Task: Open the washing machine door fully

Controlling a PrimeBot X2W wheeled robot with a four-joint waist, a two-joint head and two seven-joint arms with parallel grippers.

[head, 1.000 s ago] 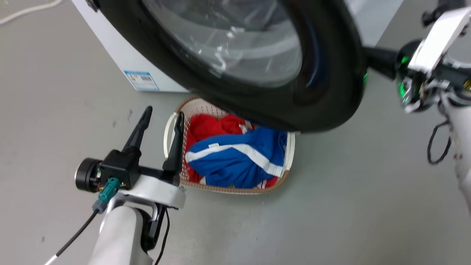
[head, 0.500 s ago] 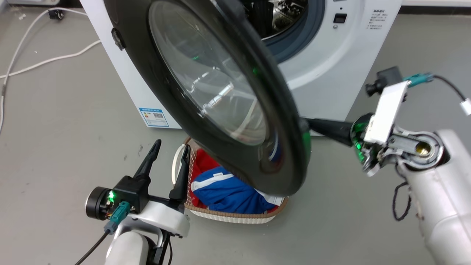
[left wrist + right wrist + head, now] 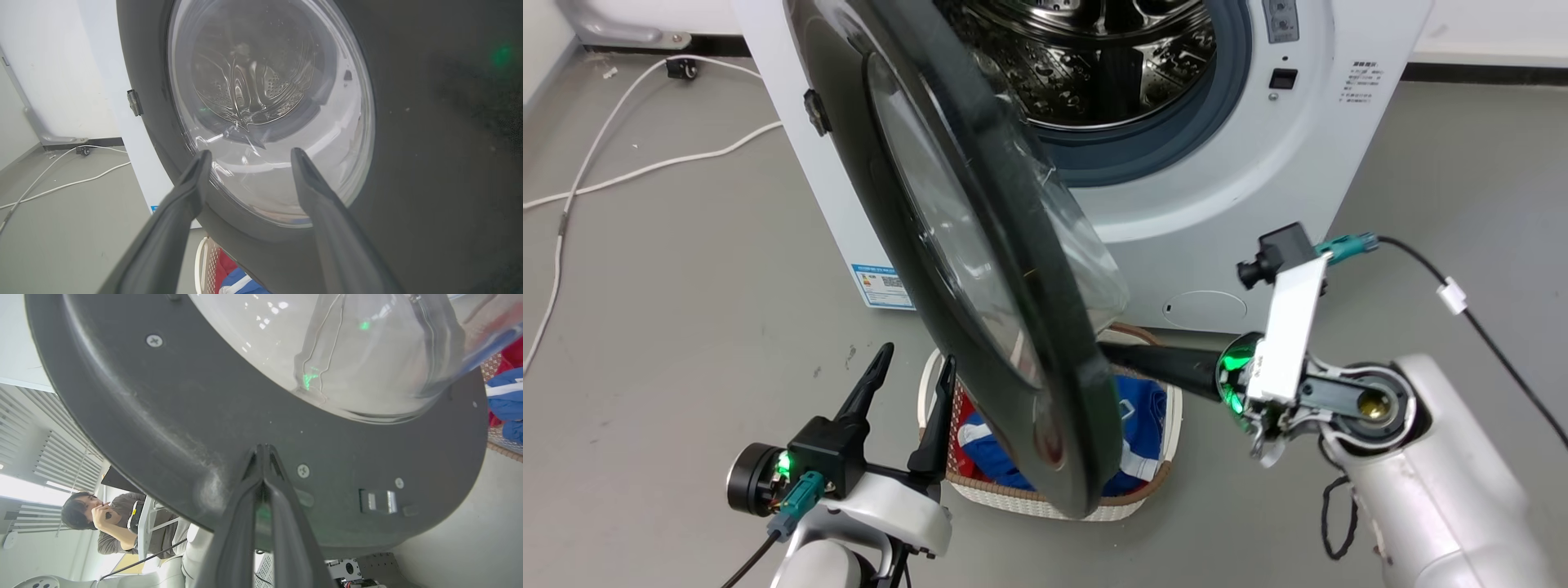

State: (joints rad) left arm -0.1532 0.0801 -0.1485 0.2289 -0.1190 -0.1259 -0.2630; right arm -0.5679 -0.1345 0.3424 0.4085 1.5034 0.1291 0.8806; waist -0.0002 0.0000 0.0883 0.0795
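Our right gripper [image 3: 261, 451] holds its fingers pinched together, empty, tips against the large round glossy black washing machine door [image 3: 1058, 408]; our left gripper [image 3: 913, 365] gapes, empty.

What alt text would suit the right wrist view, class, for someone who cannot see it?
The right gripper, fingers shut together, touches its tips to the inner face of the black washing machine door, beside its clear glass bowl. A person sits beyond the door's edge.

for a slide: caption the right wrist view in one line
Shut right gripper, tips against the inner face of the door, just below its glass bowl
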